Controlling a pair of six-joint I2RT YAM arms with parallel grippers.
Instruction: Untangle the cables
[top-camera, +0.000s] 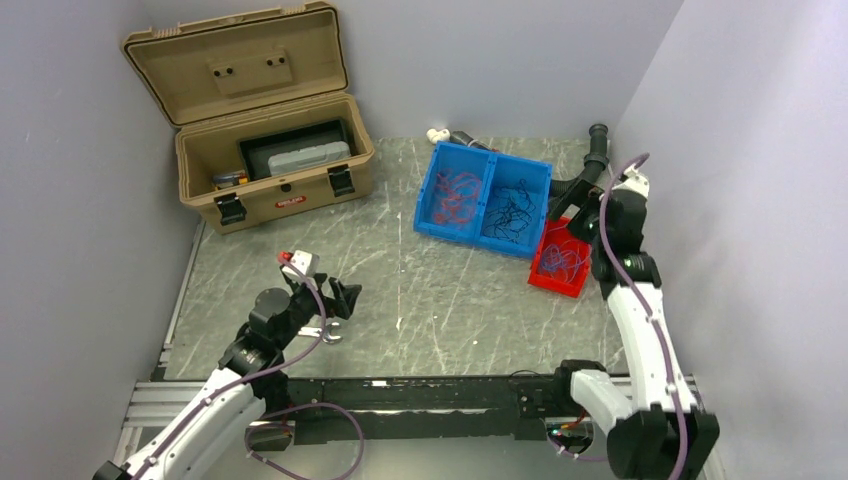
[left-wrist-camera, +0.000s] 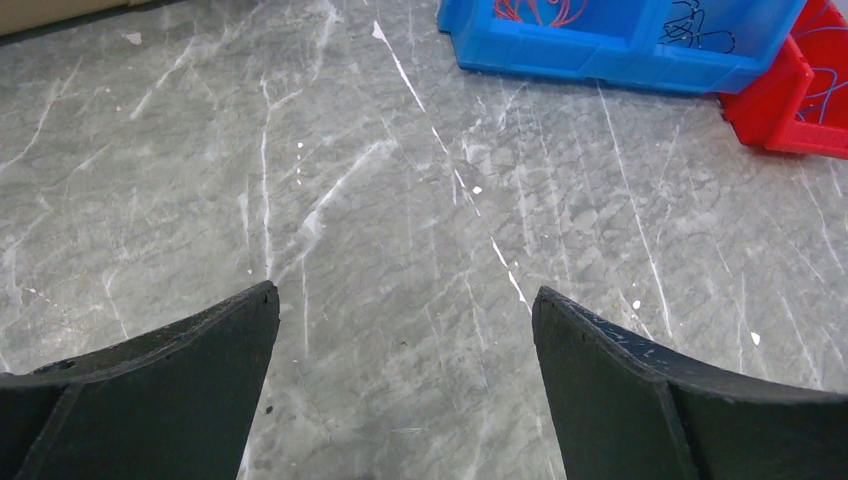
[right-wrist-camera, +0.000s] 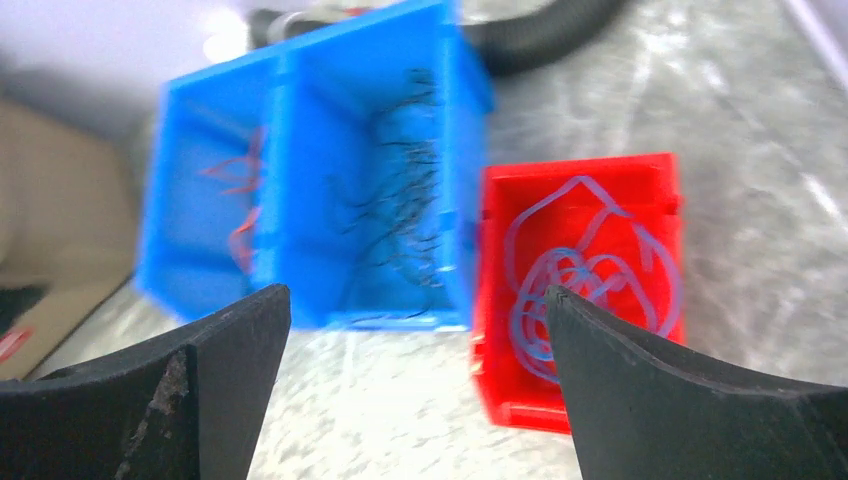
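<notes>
The cables lie sorted in bins. Red wires (top-camera: 457, 195) fill the left half of a blue double bin (top-camera: 490, 166) and black wires (top-camera: 512, 207) the right half. Blue wires (top-camera: 563, 257) lie coiled in a red bin (top-camera: 550, 281) beside it. The right wrist view shows the black wires (right-wrist-camera: 405, 215), the red wires (right-wrist-camera: 240, 200) and the blue wires (right-wrist-camera: 580, 275). My right gripper (top-camera: 563, 207) (right-wrist-camera: 418, 300) is open and empty, held above the bins. My left gripper (top-camera: 341, 300) (left-wrist-camera: 405, 300) is open and empty over bare table, far from the bins.
An open tan case (top-camera: 270, 170) stands at the back left. A black corrugated hose (top-camera: 597, 150) and a white piece (top-camera: 437, 134) lie behind the bins. A small pale object (top-camera: 325, 333) lies by the left gripper. Walls close in on both sides.
</notes>
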